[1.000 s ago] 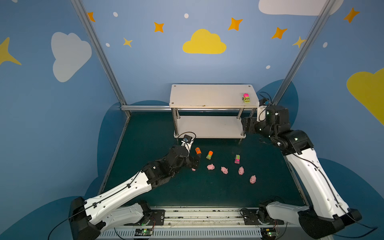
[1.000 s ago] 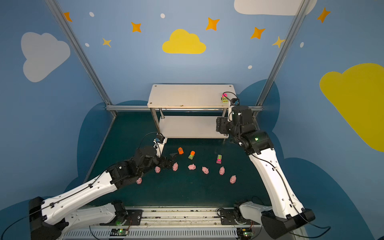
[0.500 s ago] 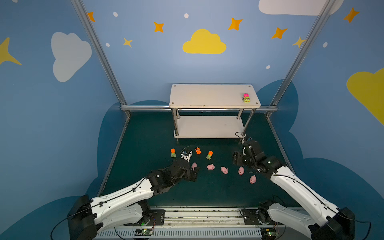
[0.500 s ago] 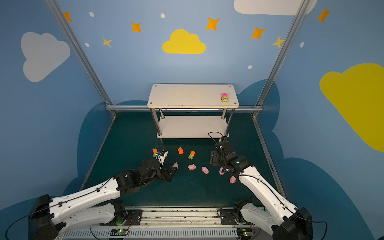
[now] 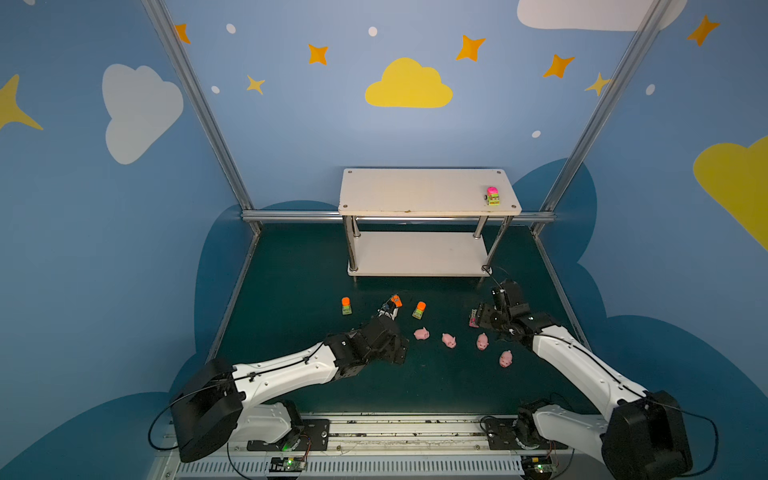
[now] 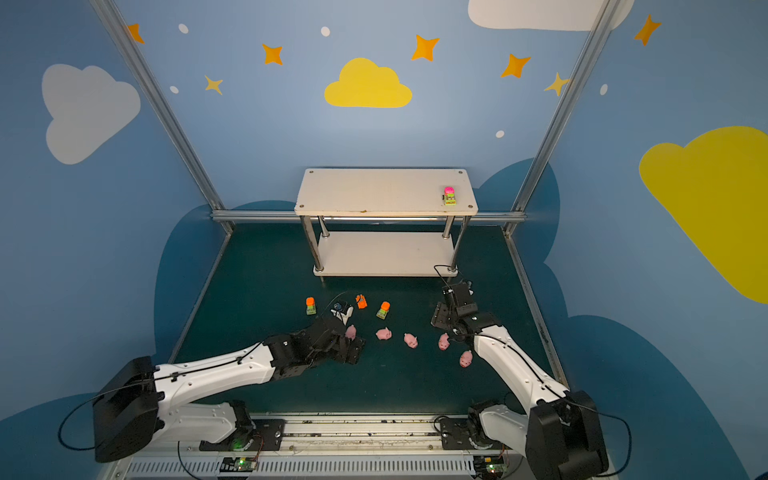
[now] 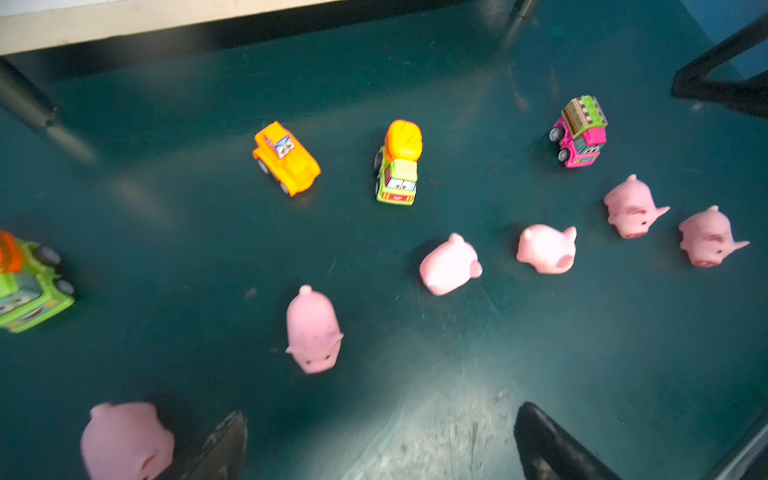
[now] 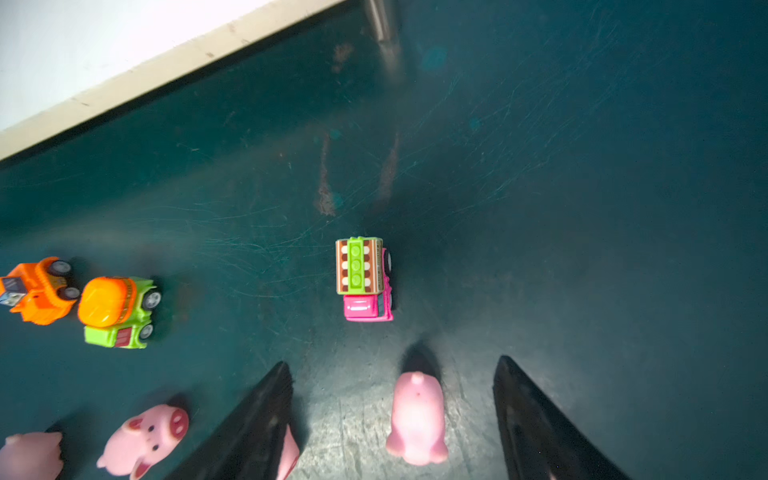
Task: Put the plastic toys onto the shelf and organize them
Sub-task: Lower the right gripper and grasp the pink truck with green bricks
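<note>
Left fingers [image 7: 548, 440] stand wide apart with nothing in them, over the dark green desk [image 5: 299, 270], left of its middle. A pink pig [image 7: 124, 440] lies just beside one of them, outside the gap, and a second pig [image 6: 351, 331] lies a little beyond the tips, toward the shelf [image 5: 428, 193]. Right fingers [image 8: 528, 415] are apart as well and clamp nothing. From the wrist a third pig [image 8: 415, 415] shows on the desk between them, clear of both. Its tail end points toward a hot pink truck [image 8: 365, 279] with a green load, which stands just beyond the tips. How high these fingers are over that pig I cannot tell.

Between the two arms a fourth pig [image 5: 421, 333] and a fifth pig [image 5: 449, 340] lie side by side. A sixth pig [image 5: 505, 358] lies nearest, just left of the right forearm. Farther back, in a loose row from the left, stand an orange-and-green mixer [image 5: 346, 305], an all-orange vehicle [image 5: 396, 300] and a second mixer [image 5: 419, 310] of the same colours. The white shelf stands at the far middle of the desk, well apart from all of these. On its top board, near the right near corner, stands a pink-and-green vehicle [image 5: 492, 196].
</note>
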Robot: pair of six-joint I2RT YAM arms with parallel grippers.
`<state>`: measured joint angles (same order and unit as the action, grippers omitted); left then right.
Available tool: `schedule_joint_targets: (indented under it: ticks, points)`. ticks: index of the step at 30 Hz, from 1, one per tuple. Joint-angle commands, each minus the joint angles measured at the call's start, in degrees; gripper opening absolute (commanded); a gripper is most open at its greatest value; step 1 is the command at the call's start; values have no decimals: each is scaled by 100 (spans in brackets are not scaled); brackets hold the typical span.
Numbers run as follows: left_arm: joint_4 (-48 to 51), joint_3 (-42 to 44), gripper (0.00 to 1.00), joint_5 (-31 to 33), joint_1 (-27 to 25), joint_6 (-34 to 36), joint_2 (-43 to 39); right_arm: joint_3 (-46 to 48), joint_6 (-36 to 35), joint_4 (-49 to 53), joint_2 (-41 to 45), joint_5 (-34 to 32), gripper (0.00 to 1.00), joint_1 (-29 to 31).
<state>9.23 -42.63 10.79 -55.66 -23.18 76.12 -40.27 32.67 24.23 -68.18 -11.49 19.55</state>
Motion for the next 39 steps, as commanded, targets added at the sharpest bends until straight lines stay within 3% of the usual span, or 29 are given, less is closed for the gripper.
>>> schedule_joint_targets:
  ticks: [1, 17, 27, 39]
  points:
    - [-97, -272, 100, -71, 32, 86, 249, -14, 61, -335, -245, 247, 75, -63]
    - [-185, -755, 100, -525, 355, 323, 966, -171, 32, -742, -1435, 481, 57, -100]
    - [-203, -686, 100, -611, 516, 325, 919, -438, -89, -708, -1860, 279, 53, -101]
    - [-274, -473, 100, -657, 672, 302, 757, -754, -173, -437, -2362, 78, 36, -22]
